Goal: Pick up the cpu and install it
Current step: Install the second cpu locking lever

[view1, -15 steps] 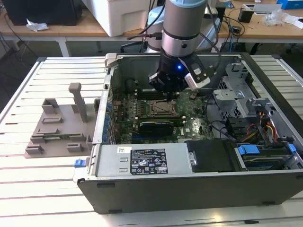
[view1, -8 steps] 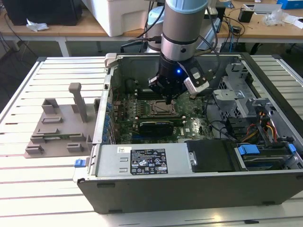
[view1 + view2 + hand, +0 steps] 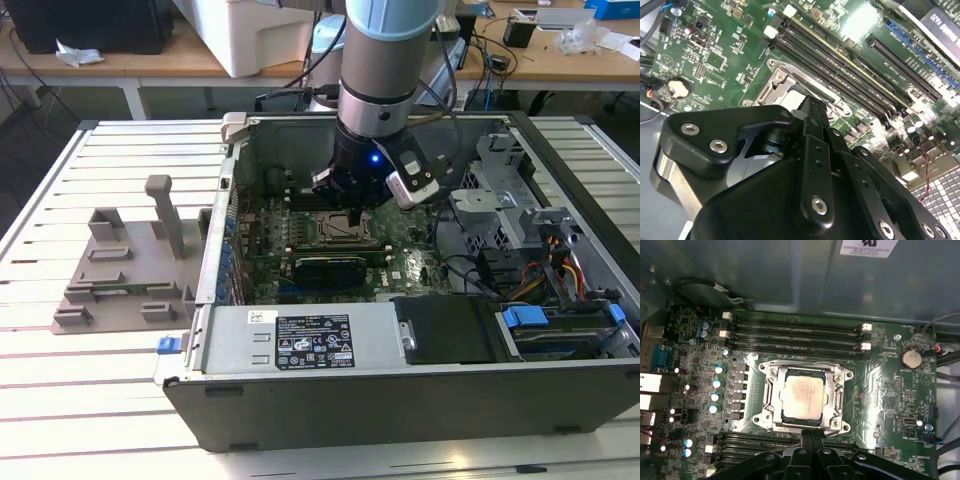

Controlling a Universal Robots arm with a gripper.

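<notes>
One chip, the cpu (image 3: pixel 803 398), is seen lying flat in the socket frame (image 3: pixel 771 405) at the middle of the motherboard (image 3: pixel 890 385) in the first wrist view, its pale metal top facing up and squared with the frame, so that it appears already seated rather than carried. Nothing is gripped by the claw (image 3: pixel 811 436), whose two fingertips are seen pressed together at the socket's edge, just beside the cpu and apart from it; the claw is judged clenched and empty. In the second wrist view the claw (image 3: pixel 812 107) is held directly above the socket, whose metal frame (image 3: pixel 774 87) is partly hidden behind the black fingers (image 3: pixel 816 150).

In the exterior view the arm (image 3: pixel 385 60) is brought down steeply into the open computer case (image 3: pixel 400 390), the claw (image 3: pixel 355 218) being poised just over the socket (image 3: pixel 335 228); that vertical approach is probably forced by the case walls around the board. Beside the socket, the memory slots (image 3: pixel 795 332) run parallel to one of its edges. The grey plastic holder tray (image 3: pixel 125 275) is left outside the case on the slatted tabletop (image 3: pixel 100 400), to the exterior view's left of the case, well apart from the socket. Whether the socket's retention frame has been latched down cannot be told.
</notes>
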